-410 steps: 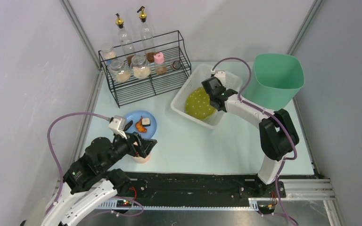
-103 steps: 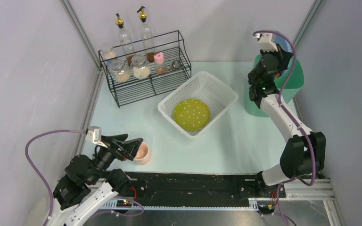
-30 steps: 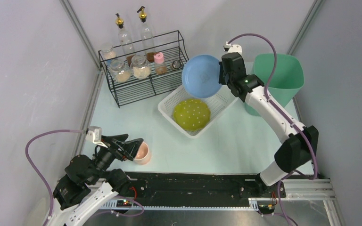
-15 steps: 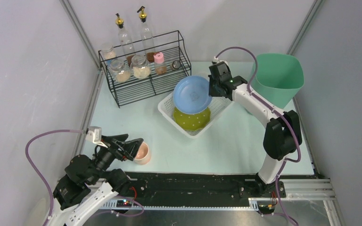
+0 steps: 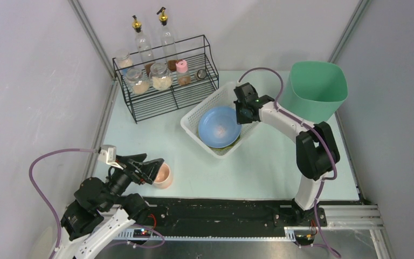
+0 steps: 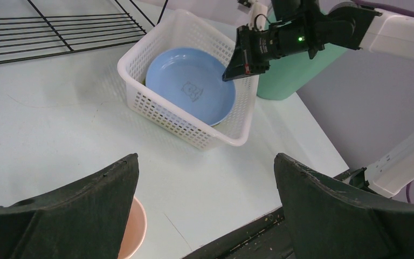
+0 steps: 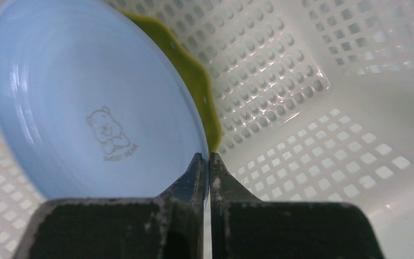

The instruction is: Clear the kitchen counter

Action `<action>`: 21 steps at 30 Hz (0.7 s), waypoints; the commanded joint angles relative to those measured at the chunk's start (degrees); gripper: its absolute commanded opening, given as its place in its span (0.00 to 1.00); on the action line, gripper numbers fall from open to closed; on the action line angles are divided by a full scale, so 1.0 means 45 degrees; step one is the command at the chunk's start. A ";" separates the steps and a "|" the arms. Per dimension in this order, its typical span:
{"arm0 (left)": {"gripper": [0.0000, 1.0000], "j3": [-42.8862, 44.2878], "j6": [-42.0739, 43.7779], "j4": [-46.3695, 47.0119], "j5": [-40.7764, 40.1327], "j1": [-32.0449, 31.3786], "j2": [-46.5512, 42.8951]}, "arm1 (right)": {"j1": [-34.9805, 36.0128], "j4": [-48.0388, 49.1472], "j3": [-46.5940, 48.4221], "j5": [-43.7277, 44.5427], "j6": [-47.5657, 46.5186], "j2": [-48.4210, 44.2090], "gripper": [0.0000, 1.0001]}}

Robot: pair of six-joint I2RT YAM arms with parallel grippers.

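Nearest to the arms, the left gripper [image 6: 205, 162] hung over the near left part of the kitchen counter [image 5: 259, 162]. Its two fingers were spread wide and held nothing. A small pink cup [image 5: 163, 175] stood on the counter just under it, partly hidden by one finger.

In the middle of the pale green counter sat a white basket [image 6: 172, 116] full of little holes. A blue plate [image 5: 219, 125] lay inside it, on top of a green plate [image 7: 197, 81]. The right gripper [image 7: 205, 157] pinched the blue plate's rim between its fingers.

At the far side, a black wire rack [image 5: 178, 94] held jars [image 5: 160, 77] and bottles [image 5: 140, 40]. A green bin [image 5: 318, 89] stood at the far right.
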 commanded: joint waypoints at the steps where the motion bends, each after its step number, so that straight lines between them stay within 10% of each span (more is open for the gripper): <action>1: 0.98 -0.0016 -0.0104 0.0248 -0.0115 -0.0035 -0.1648 | 0.0458 0.0205 0.0006 -0.0291 -0.0432 0.0418 0.00; 7: 0.98 -0.0010 -0.0098 0.0245 -0.0133 -0.0042 -0.1667 | 0.0798 -0.0181 0.0005 -0.0056 -0.0648 0.0767 0.00; 15: 0.98 -0.0006 -0.0102 0.0239 -0.0157 -0.0049 -0.1659 | 0.1090 -0.0572 -0.0013 0.0889 -0.0599 0.0576 0.46; 21: 0.98 -0.0009 -0.0123 0.0246 -0.0176 -0.0038 -0.1663 | 0.1357 -0.0610 0.0033 0.1849 -0.0629 -0.0505 0.56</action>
